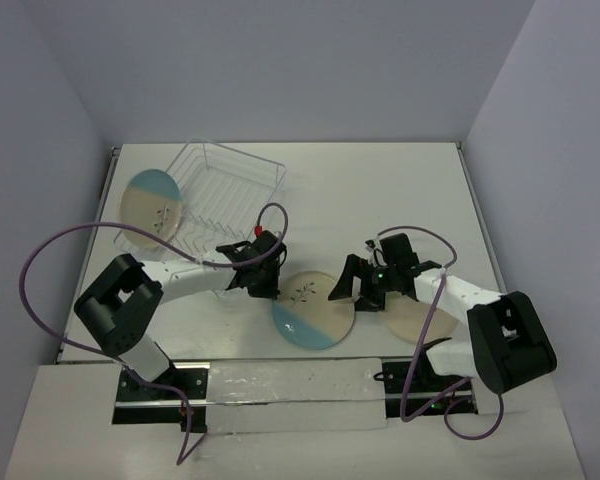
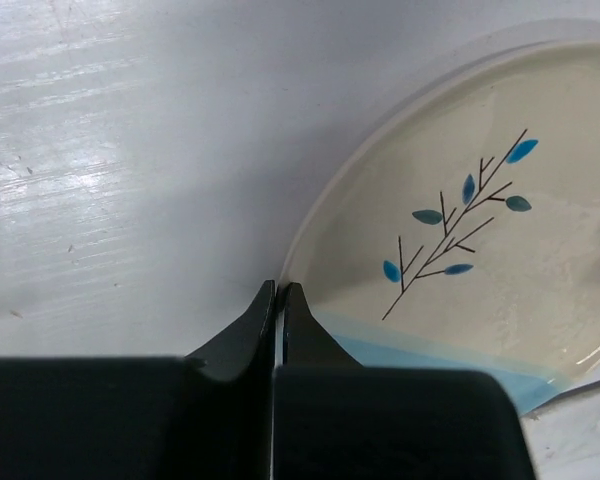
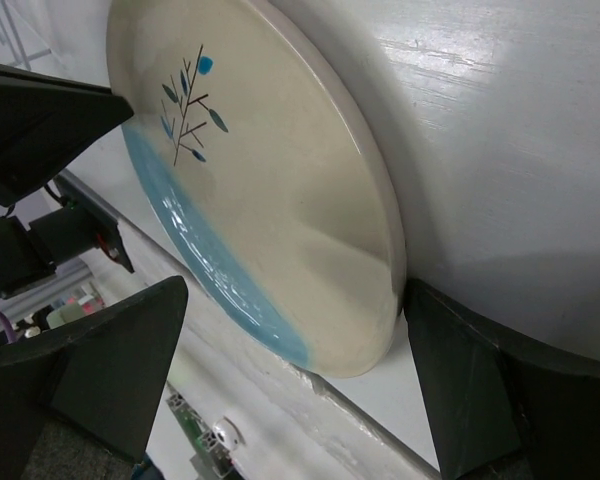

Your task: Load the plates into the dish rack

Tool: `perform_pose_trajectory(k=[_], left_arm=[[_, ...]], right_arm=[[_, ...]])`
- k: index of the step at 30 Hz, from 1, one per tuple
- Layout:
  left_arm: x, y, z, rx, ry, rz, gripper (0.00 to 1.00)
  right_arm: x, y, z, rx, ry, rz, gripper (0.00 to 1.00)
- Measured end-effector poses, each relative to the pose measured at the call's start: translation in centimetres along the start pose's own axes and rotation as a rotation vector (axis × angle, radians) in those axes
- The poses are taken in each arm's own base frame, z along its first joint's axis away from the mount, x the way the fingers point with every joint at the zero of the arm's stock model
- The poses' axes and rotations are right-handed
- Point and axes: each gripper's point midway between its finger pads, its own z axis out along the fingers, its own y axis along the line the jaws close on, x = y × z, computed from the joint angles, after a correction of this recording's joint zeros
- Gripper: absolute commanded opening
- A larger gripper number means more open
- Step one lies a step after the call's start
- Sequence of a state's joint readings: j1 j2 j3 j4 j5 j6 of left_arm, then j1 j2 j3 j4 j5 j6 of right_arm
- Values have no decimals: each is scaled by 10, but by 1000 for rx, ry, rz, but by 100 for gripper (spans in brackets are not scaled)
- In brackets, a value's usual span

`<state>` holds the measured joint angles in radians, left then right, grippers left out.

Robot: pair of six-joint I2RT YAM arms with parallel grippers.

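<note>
Leaning in the dish rack (image 1: 230,190), one blue-segment plate (image 1: 152,203).

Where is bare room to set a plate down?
Bare: the table at far right, between the dish rack and the right edge. Crowded: near middle, where the left pincer and right pincer flank the central plate and another plate lies under the right arm.
</note>
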<state>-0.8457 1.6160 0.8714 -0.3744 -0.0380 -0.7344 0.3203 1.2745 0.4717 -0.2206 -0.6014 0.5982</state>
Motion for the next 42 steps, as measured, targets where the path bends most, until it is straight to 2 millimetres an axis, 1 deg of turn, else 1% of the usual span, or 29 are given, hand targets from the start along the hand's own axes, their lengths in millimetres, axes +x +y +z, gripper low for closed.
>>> perform_pose_trajectory(k=[2,8,12,19,22,26,31,35,38,40,42], left_arm=[[0,-1,0,-24,1,9,0],[0,-4,2,-79,3,47,0],[1,-4,3,-85,6,50,0],[3,-2,5,-87,9,51,0],[4,-1,5,-88,8,50,0],[4,-1,5,-81,1,46,0],[4,0,5,-67,-15,43,0],[3,0,5,-62,-22,41,0],[2,-1,5,-53,-33,40,0],[0,-5,6,-30,-42,34,0],[-2,-25,11,52,-49,20,0]], right_arm=[[0,-1,0,6,-3,-4,96],[1,-2,-2,8,1,-26,83],[5,1,-7,-6,5,-50,81],[1,26,-29,-80,-71,-124,74],[-2,33,-34,-104,-92,-138,71],[-3,36,-35,-106,-93,-110,62],[-12,44,-33,-138,-115,-54,59],[-19,57,-35,-189,-136,-49,55],[-22,61,-34,-205,-140,-43,53],[-22,60,-32,-206,-135,-31,51],[-23,60,-30,-205,-130,-22,49]])
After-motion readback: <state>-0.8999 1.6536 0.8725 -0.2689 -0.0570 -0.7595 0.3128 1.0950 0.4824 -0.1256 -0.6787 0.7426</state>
